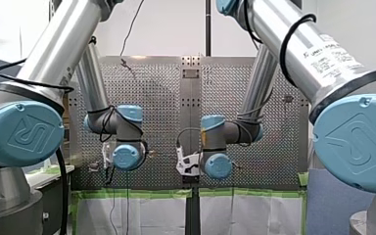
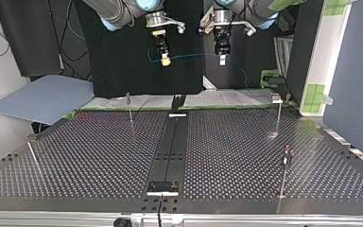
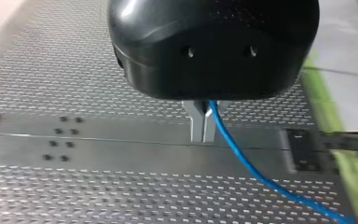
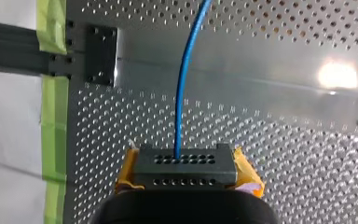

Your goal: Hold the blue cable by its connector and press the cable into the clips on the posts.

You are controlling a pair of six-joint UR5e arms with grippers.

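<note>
Between the yellow pads [image 4: 247, 173] of my right hand [image 4: 186, 170] sits a dark connector [image 4: 184, 159], clamped from both sides. The blue cable [image 4: 182, 93] leaves the connector's front face and runs straight ahead of the hand, above the perforated surface [image 4: 270, 140].

My left hand [image 3: 200, 127] has its metal fingers [image 3: 196, 122] pressed together on the cable. From there the cable slants away past the fingers and over the surface.

Seen from across the surface in the top view, the two hands hang side by side above its far edge, both pointing down. My right hand is at that view's left and my left hand at its right. The cable stretches in the air between them, and a loose end droops beyond my left hand. Thin posts [image 2: 130, 108] stand upright on the surface, lower than the cable and well apart from it. A dark strip [image 2: 172, 142] runs down the middle of the surface, and green tape [image 4: 51, 116] lines its edge.
</note>
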